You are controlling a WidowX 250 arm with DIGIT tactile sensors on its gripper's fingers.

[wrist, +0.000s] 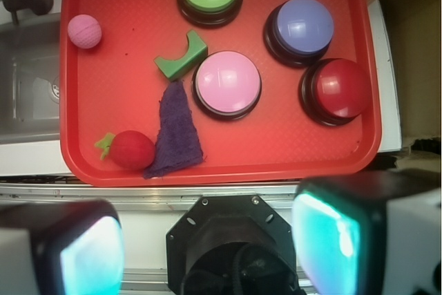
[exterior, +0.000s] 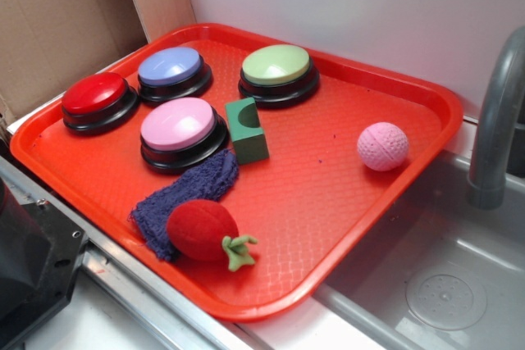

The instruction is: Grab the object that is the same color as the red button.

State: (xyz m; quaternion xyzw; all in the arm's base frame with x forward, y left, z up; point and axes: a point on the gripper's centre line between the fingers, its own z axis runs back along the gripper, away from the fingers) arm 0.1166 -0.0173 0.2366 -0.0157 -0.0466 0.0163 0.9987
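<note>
In the exterior view, your target is the red plush fruit (exterior: pixel 203 229), lying at the near edge of the red tray (exterior: pixel 328 202), its green stem (exterior: pixel 239 251) pointing right. It touches and partly rests on the purple cloth (exterior: pixel 189 198) on its far-left side. The red button (exterior: pixel 98 101) it matches sits at the tray's far left, well apart. Only part of the arm shows here, at the lower left edge. Come down from above and close across the fruit's narrow width, clear of the cloth, or you will likely lift both. The tray lip is just beside the fruit on the near side, so keep the near finger inside it. To the right the tray is bare, up to the pink ball (exterior: pixel 382 146).

In the wrist view, the gripper (wrist: pixel 207 253) hangs high, off the tray's near side, fingers spread wide, holding nothing. The fruit (wrist: pixel 131 149) lies far-left of it, with the green block (wrist: pixel 181 55) and pink button (wrist: pixel 227 83) beyond, leaving open room above.
</note>
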